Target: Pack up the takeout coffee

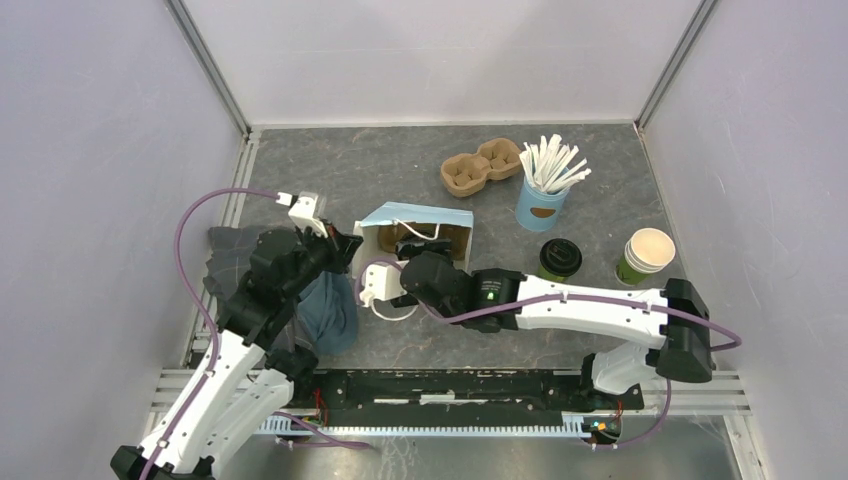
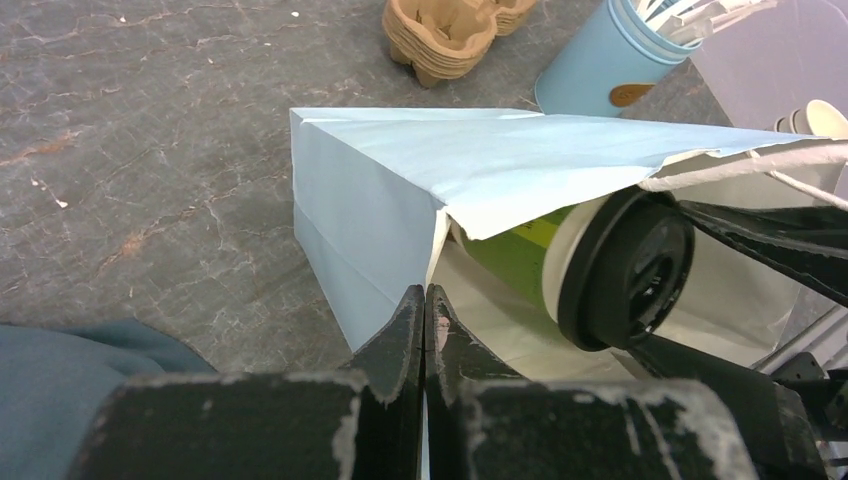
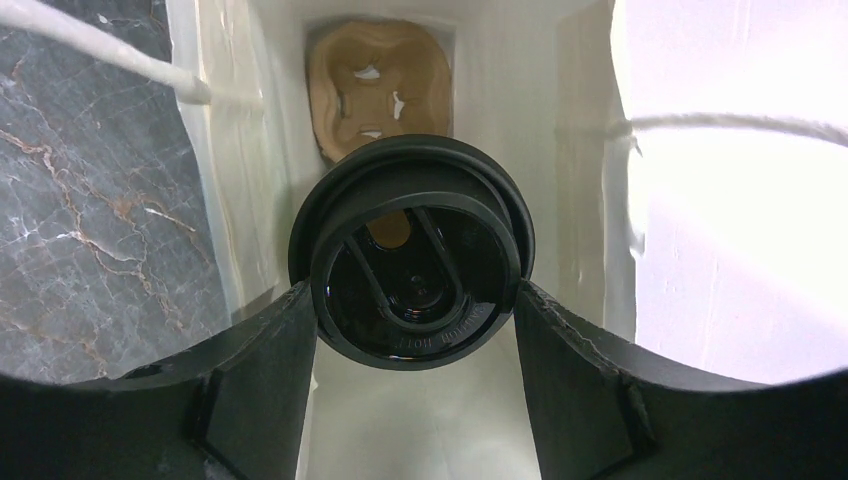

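The blue paper bag (image 1: pixel 415 217) is tipped with its mouth toward the arms. My left gripper (image 2: pixel 426 300) is shut on the bag's (image 2: pixel 400 180) left mouth edge, left of the cup. My right gripper (image 3: pixel 415 290) is shut on the takeout coffee (image 3: pixel 415 270), a green cup with a black lid (image 2: pixel 620 270). It holds the cup on its side, bottom first, just inside the bag's mouth. A brown cardboard carrier (image 3: pixel 378 85) sits at the bag's far end, beyond the cup. In the top view the right gripper (image 1: pixel 410 262) hides the cup.
A second green cup with a black lid (image 1: pixel 560 258) and lidless green cups (image 1: pixel 647 256) stand at the right. A light-blue cup of white sticks (image 1: pixel 543 200) and cardboard carriers (image 1: pixel 482 166) stand behind. A blue-grey cloth (image 1: pixel 325 310) lies under the left arm.
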